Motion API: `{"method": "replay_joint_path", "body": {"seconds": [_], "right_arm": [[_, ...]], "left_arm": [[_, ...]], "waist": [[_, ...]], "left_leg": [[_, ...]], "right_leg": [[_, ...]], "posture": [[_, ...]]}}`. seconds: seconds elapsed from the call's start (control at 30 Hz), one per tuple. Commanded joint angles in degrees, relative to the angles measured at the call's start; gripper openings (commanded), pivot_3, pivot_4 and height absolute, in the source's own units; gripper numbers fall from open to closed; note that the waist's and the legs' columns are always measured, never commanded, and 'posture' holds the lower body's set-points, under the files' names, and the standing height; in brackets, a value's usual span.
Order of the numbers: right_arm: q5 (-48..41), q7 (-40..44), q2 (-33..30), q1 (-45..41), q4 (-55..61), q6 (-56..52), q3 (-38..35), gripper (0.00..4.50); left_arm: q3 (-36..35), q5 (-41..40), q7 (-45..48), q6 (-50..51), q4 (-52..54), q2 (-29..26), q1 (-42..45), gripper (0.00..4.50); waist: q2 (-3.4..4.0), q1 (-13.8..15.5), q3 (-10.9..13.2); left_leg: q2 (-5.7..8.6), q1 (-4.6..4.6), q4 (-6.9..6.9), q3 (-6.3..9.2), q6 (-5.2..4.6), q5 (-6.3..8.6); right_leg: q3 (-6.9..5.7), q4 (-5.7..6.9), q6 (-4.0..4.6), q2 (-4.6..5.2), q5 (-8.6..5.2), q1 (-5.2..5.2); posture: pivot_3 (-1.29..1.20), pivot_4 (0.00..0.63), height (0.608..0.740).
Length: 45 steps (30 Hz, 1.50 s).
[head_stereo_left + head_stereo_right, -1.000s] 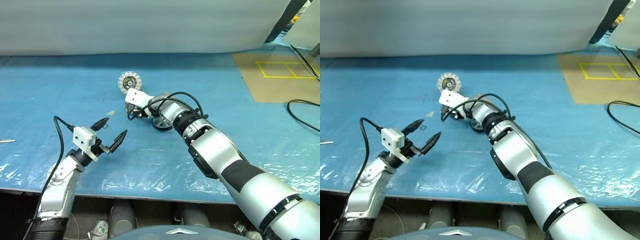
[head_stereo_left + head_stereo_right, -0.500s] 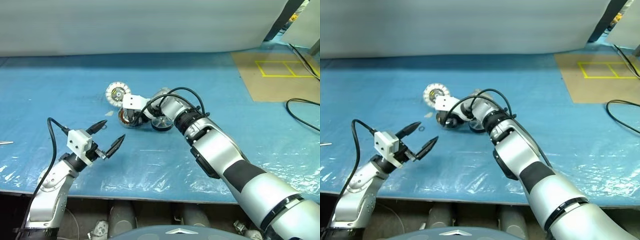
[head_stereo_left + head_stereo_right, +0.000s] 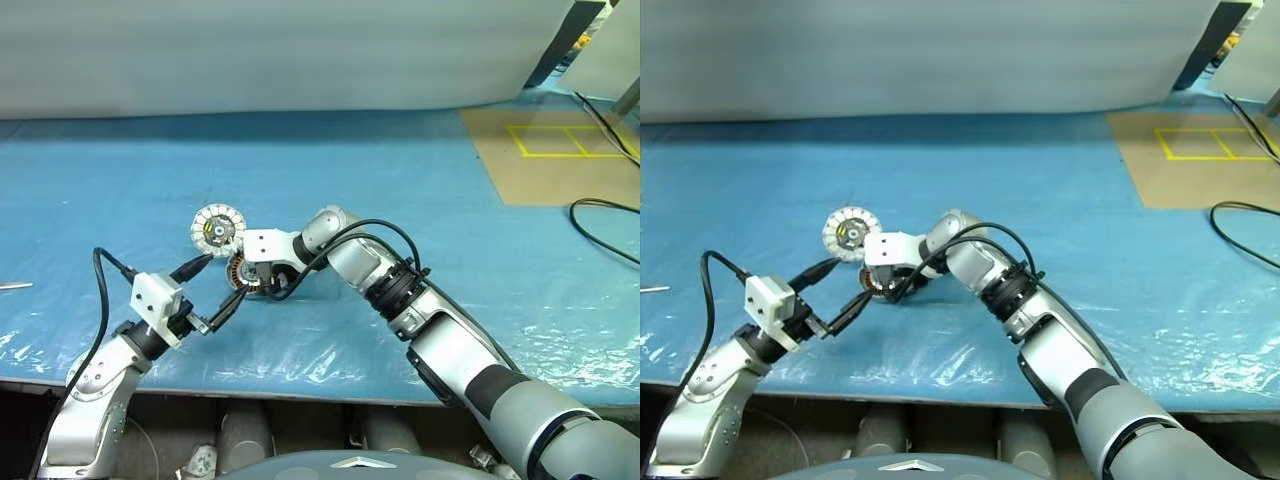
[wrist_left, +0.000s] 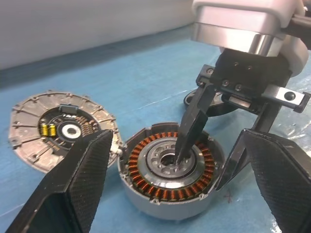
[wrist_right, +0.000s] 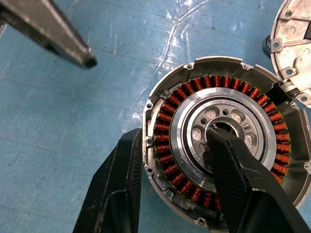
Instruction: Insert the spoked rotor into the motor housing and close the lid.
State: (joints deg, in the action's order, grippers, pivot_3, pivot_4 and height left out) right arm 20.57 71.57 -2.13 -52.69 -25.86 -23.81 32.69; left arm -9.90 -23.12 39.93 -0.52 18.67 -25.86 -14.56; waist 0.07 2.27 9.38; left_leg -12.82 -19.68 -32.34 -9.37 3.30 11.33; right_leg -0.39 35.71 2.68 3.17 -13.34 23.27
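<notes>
The motor housing (image 4: 170, 170) is gripped by the right gripper (image 5: 180, 194), one finger in its hub, one outside its wall. The lid (image 4: 60, 128) lies just beside it. The left gripper (image 3: 212, 290), spread wide, waits near it. A steady, level hold is needed.
</notes>
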Motion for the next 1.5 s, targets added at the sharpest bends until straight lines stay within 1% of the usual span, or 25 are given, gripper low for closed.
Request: {"method": "replay_joint_path", "body": {"seconds": [0.03, 0.1, 0.17, 0.3, 0.4, 0.47, 0.6, 0.67, 0.87, 0.97, 1.03, 1.1, 1.13, 1.2, 1.23, 1.3, 1.5], "right_arm": [[1.36, -1.43, -2.02, 0.58, -3.74, -1.58, 2.19, 1.70], [0.88, -2.31, -2.14, 0.16, -4.32, -2.20, 1.75, 1.70], [-0.56, -3.56, -1.09, -0.12, -4.75, -5.60, 0.02, 1.70], [-4.55, -10.38, 2.64, -1.16, -6.56, -14.70, -6.20, 1.70], [-6.84, -13.52, 3.97, -0.08, -4.86, -18.86, -8.21, 1.70], [-8.06, -14.18, 4.20, 1.28, -2.75, -21.57, -8.02, 1.70], [-9.90, -13.64, 2.84, 5.27, 5.55, -28.47, -5.19, 1.70], [-10.12, -14.50, 1.23, 7.13, 9.32, -30.72, -3.98, 1.70], [-11.87, -16.60, -3.85, 12.05, 20.24, -37.96, -1.25, 1.70], [-13.79, -17.90, -4.58, 13.02, 22.53, -40.04, -0.71, 1.70], [-14.28, -18.95, -4.91, 13.05, 22.11, -38.88, 0.03, 1.70], [-14.62, -19.90, -5.03, 12.81, 21.31, -36.72, 0.50, 2.39], [-14.86, -20.55, -4.83, 12.69, 20.93, -36.22, 0.45, 2.62], [-15.70, -21.38, -4.46, 12.37, 20.72, -36.11, -0.11, 3.28], [-16.22, -21.61, -4.42, 12.25, 20.83, -36.20, -0.32, 3.53], [-18.06, -20.37, -5.19, 11.84, 22.98, -34.85, -0.71, 4.15], [-22.41, -17.31, -9.36, 9.18, 29.39, -31.68, -2.60, 4.15]], "left_arm": [[-1.86, -0.75, 0.67, -1.12, 0.09, -0.65, -0.52, 4.50], [-1.90, -0.54, 1.04, -1.41, -0.42, -0.72, -0.63, 4.50], [-2.01, -0.51, 1.40, -1.63, -0.81, -0.68, -0.55, 4.50], [-2.34, -0.47, 1.71, -2.03, -1.53, -0.63, -0.25, 4.50], [-2.17, -0.33, 1.79, -2.30, -2.02, -0.58, 0.00, 4.50], [-2.10, -0.29, 1.85, -2.39, -2.29, -0.57, 0.23, 4.50], [-2.10, -0.20, 1.80, -2.40, -2.43, -0.50, 0.54, 4.50], [-2.10, -0.14, 1.67, -2.42, -2.39, -0.48, 0.57, 4.50], [-2.27, -0.27, 1.26, -2.11, -1.62, -0.40, -0.01, 4.50], [-2.30, -0.42, 1.22, -2.00, -1.45, -0.54, -0.21, 4.50], [-2.11, -0.41, 1.21, -1.87, -1.61, -0.65, 0.14, 4.50], [-1.83, -0.35, 1.23, -1.68, -1.70, -0.73, 0.67, 4.50], [-1.81, -0.37, 1.26, -1.62, -1.69, -0.77, 0.80, 4.50], [-1.89, -0.42, 1.34, -1.56, -1.66, -0.86, 0.84, 4.50], [-1.96, -0.45, 1.39, -1.57, -1.65, -0.89, 0.81, 4.50], [-2.09, -0.42, 1.47, -1.59, -1.69, -0.99, 0.67, 4.50], [-2.76, -0.83, 1.07, -1.56, -1.40, -1.14, 0.30, 4.50]], "waist": [[0.00, 0.02, 0.00], [0.00, 0.02, 0.00], [0.00, 0.03, 0.00], [0.01, 0.07, 0.01], [0.02, 0.23, 0.01], [0.01, 0.25, 0.01], [0.01, 0.30, 0.00], [-0.01, 0.30, -0.01], [-0.03, 0.65, -0.02], [-0.03, 0.68, -0.02], [-0.03, 0.67, -0.03], [-0.04, 0.67, -0.04], [-0.04, 0.62, -0.04], [-0.04, 0.44, -0.05], [-0.04, 0.37, -0.05], [-0.04, 0.34, -0.05], [-0.07, 0.47, -0.02]], "left_leg": [[0.00, 0.00, 0.01, 0.00, 0.00, 0.00], [0.00, 0.00, 0.01, -0.01, 0.00, 0.00], [0.01, 0.00, 0.01, -0.01, 0.00, 0.00], [0.00, 0.02, 0.02, -0.01, 0.00, 0.00], [0.00, 0.01, 0.05, -0.01, 0.00, 0.00], [0.00, 0.00, 0.05, -0.01, 0.00, 0.00], [0.01, -0.05, 0.09, -0.01, 0.02, -0.01], [0.03, -0.09, 0.09, -0.02, 0.20, -0.11], [0.09, -0.22, 0.17, -0.03, 0.33, -0.06], [0.08, -0.17, 0.18, -0.02, 0.34, -0.06], [0.08, -0.09, 0.18, -0.02, 0.34, -0.06], [0.09, -0.02, 0.18, -0.02, 0.34, -0.06], [0.09, 0.00, 0.19, -0.03, 0.34, -0.05], [0.10, 0.05, 0.18, -0.03, 0.34, -0.05], [0.10, 0.05, 0.18, -0.03, 0.34, -0.05], [0.10, 0.06, 0.19, -0.04, 0.34, -0.06], [0.11, -0.11, 0.16, -0.04, 0.34, -0.06]], "right_leg": [[0.00, 0.00, 0.00, 0.00, 0.00, 0.00], [0.00, 0.00, 0.00, 0.00, 0.00, 0.00], [0.00, 0.02, 0.01, 0.00, 0.01, 0.00], [0.00, 0.07, 0.00, -0.01, 0.01, 0.01], [0.00, 0.06, 0.00, 0.00, 0.00, 0.01], [0.00, 0.03, 0.00, 0.00, 0.00, 0.01], [-0.01, -0.08, -0.03, 0.00, -0.02, 0.02], [0.00, -0.18, -0.11, 0.00, -0.06, 0.02], [-0.01, -0.39, -0.26, 0.04, -0.14, 0.01], [0.00, -0.39, -0.29, 0.03, -0.16, -0.02], [0.01, -0.37, -0.30, 0.03, -0.17, -0.06], [0.04, -0.35, -0.31, 0.04, -0.18, -0.11], [0.05, -0.35, -0.32, 0.04, -0.18, -0.13], [0.13, -0.30, -0.32, 0.03, -0.18, -0.13], [0.14, -0.29, -0.32, 0.03, -0.18, -0.12], [0.15, -0.28, -0.32, 0.02, -0.18, -0.11], [0.15, -0.28, -0.31, 0.02, -0.17, 0.00]], "posture": [[0.00, 0.150, 0.740], [0.00, 0.150, 0.740], [0.00, 0.150, 0.740], [0.00, 0.150, 0.740], [0.00, 0.150, 0.740], [0.00, 0.150, 0.740], [0.00, 0.150, 0.740], [0.00, 0.150, 0.740], [0.00, 0.150, 0.740], [0.00, 0.150, 0.740], [0.00, 0.150, 0.740], [0.00, 0.150, 0.740], [0.00, 0.150, 0.740], [0.00, 0.150, 0.740], [0.00, 0.150, 0.740], [0.00, 0.150, 0.740], [0.00, 0.150, 0.740]]}}
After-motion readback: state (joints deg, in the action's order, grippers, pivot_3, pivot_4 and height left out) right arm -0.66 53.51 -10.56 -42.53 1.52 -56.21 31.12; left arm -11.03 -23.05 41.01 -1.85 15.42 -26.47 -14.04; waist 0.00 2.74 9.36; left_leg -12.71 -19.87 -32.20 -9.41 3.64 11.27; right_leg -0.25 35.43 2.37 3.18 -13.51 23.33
